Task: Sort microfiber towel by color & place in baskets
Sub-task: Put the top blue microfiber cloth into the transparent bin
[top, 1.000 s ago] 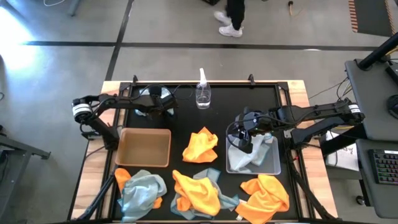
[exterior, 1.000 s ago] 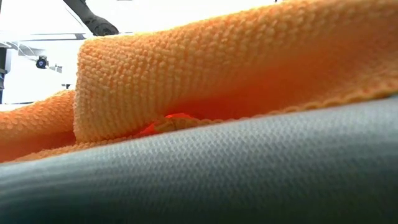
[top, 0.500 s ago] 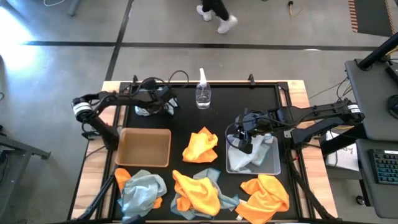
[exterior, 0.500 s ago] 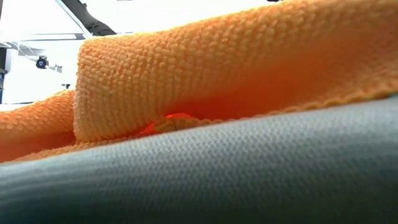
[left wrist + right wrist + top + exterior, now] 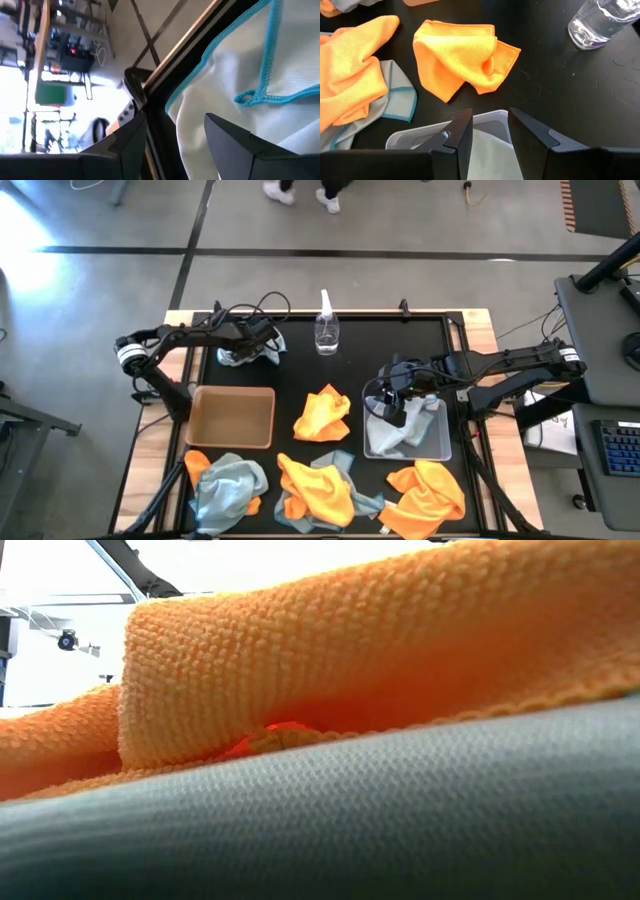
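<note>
Left tool (image 5: 262, 346) at a pale towel (image 5: 243, 356) by the worktop's far edge.
Its fingers look clamped on the cloth. Right tool (image 5: 392, 402), fingers apart, hangs over the clear basket (image 5: 437, 448).

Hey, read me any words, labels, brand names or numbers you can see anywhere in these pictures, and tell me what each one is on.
None can be read.
The spray bottle shows no legible label.
The towels, the tan basket and the clear basket carry no print.
The keyboard keys are too small to read.
</note>
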`<move>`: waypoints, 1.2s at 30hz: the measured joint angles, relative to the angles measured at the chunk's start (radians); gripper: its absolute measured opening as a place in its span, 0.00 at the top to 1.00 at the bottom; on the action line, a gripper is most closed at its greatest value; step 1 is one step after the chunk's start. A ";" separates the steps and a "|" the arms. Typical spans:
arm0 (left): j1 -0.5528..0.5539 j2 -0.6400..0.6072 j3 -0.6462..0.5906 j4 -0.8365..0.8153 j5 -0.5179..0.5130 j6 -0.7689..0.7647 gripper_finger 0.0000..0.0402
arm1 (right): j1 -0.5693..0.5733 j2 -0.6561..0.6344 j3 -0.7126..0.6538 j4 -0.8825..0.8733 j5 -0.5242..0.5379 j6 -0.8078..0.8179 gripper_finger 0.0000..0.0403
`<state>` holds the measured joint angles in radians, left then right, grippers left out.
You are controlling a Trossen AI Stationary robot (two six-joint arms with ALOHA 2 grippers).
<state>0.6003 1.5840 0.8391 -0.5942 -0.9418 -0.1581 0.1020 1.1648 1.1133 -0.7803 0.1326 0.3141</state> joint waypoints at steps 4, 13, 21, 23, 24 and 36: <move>0.000 0.000 0.000 -0.012 0.003 -0.040 0.54 | 0.000 0.000 0.000 0.000 0.000 0.000 0.71; -0.001 0.000 0.000 -0.011 0.481 0.171 0.54 | 0.000 0.000 0.000 0.000 0.000 0.009 0.71; -0.001 0.000 0.000 -0.011 0.704 0.284 0.54 | 0.000 0.000 -0.001 0.000 0.000 0.027 0.71; 0.003 -0.001 0.000 -0.012 0.704 0.299 0.54 | 0.000 0.000 -0.001 0.000 0.000 0.027 0.71; 0.003 -0.002 0.001 -0.015 0.705 0.305 0.54 | 0.000 0.000 -0.001 0.000 0.000 0.027 0.71; 0.004 0.004 0.051 -0.029 0.725 0.314 0.54 | 0.000 0.000 -0.008 -0.002 0.000 0.027 0.71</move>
<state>0.6044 1.5877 0.8898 -0.6228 -0.2167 0.1564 0.1020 1.1648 1.1053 -0.7822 0.1325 0.3408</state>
